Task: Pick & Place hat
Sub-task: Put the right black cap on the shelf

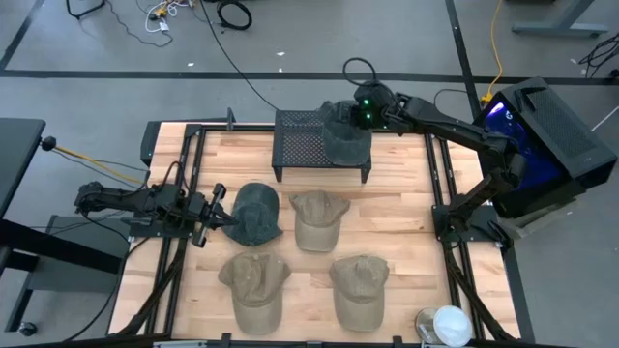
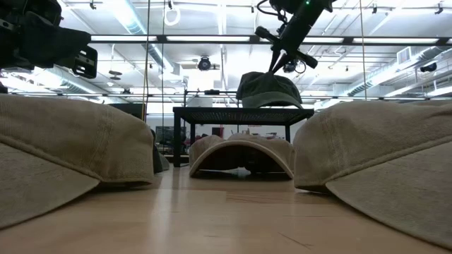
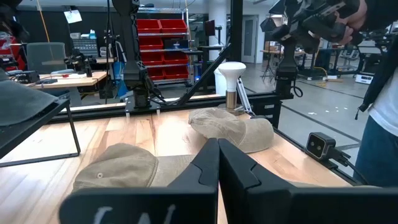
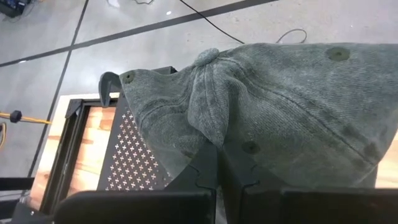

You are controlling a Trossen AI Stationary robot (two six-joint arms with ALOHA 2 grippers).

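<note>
Step in hand: placing. Right gripper [image 1: 360,114] clenched on crown fabric of dark green hat [image 4: 261,118]; hat directly beneath fingers, resting on perforated black stand [image 1: 300,145]. Next move, by judgement: release pinch, lift clear without dragging fabric. Left gripper [image 1: 221,215] closed, empty, raised near second dark hat [image 1: 253,213]; tan hats [image 1: 318,218] beyond.

Dark green hat [image 1: 343,135] upright on black perforated stand [image 1: 300,145].

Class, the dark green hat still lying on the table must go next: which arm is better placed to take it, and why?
The left. Its shut pincer sits right beside the dark green hat, while the right pincer is shut on another green hat over the black mesh stand.
</note>
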